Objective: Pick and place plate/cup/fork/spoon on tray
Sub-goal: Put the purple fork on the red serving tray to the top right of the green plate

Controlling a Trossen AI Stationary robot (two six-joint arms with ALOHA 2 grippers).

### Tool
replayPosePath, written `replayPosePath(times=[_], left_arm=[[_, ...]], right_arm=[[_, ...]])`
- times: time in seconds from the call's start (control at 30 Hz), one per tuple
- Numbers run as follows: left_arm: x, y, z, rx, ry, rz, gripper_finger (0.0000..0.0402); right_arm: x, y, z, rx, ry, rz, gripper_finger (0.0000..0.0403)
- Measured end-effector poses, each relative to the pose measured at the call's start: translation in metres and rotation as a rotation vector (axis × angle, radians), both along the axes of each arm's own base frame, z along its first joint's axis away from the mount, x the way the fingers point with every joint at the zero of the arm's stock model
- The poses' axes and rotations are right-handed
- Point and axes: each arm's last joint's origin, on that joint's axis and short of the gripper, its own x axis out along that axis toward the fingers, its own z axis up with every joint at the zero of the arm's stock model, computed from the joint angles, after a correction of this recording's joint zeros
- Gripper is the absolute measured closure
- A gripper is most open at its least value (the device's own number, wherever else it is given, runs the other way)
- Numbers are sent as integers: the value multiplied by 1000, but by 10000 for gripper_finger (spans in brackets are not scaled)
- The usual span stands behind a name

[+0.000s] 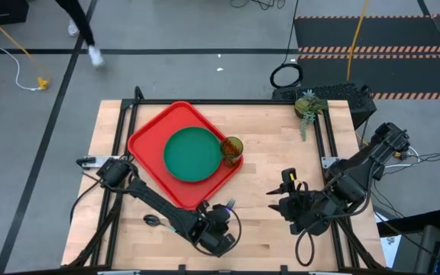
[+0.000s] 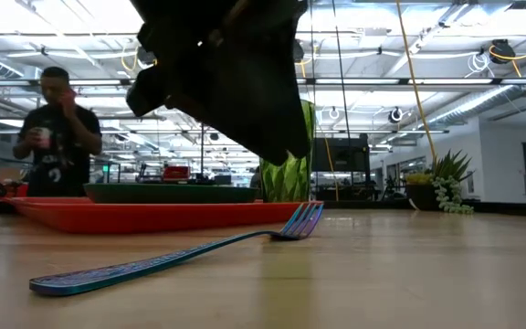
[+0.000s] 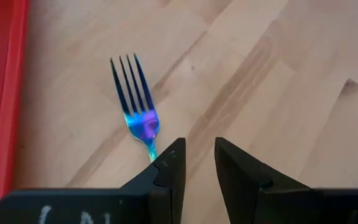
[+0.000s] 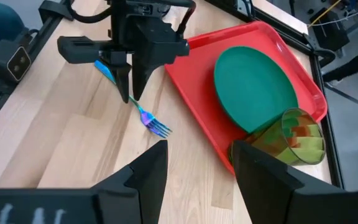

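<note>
Fork [image 3: 138, 115] lies flat on the wooden counter [image 1: 281, 153] just off the near edge of the red tray [image 1: 147, 164], its blue tines pointing away from the left claw [image 3: 196, 163], which hangs low right over the handle. That claw's two dark fingers [image 3: 169, 171] stand a narrow gap apart, one of them covering the start of the handle, and nothing is gripped between them. From the right wrist view the left claw [image 4: 130, 84] shows pointing down at the fork [image 4: 151, 121], whose handle runs back under it. On the tray sits the dark-green plate [image 1: 193, 154], roughly in the middle, and the olive-green cup [image 1: 232, 147] stands at the plate's right side near the tray's rim, touching or almost touching the plate. The spoon [image 1: 152, 220] rests on the counter to the left of the left arm, well apart from the fork. The right claw [image 4: 196, 165] waits above the counter to the right of the tray, its fingers spread moderately and empty. A small potted plant [image 1: 307, 105] stands at the far right corner of the counter. In the low view, a person [image 2: 55, 137] stands in the room beyond.
</note>
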Motion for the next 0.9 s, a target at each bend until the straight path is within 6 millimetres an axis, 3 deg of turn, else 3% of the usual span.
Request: replayPosePath(times=[0.73, 0.9], left_arm=[[-9, 1, -6, 27, 66, 11, 314], [-7, 1, -18, 38, 91, 9, 314]], right_arm=[[3, -1, 3, -123, -63, 9, 232], [4, 0, 5, -130, -75, 22, 232]])
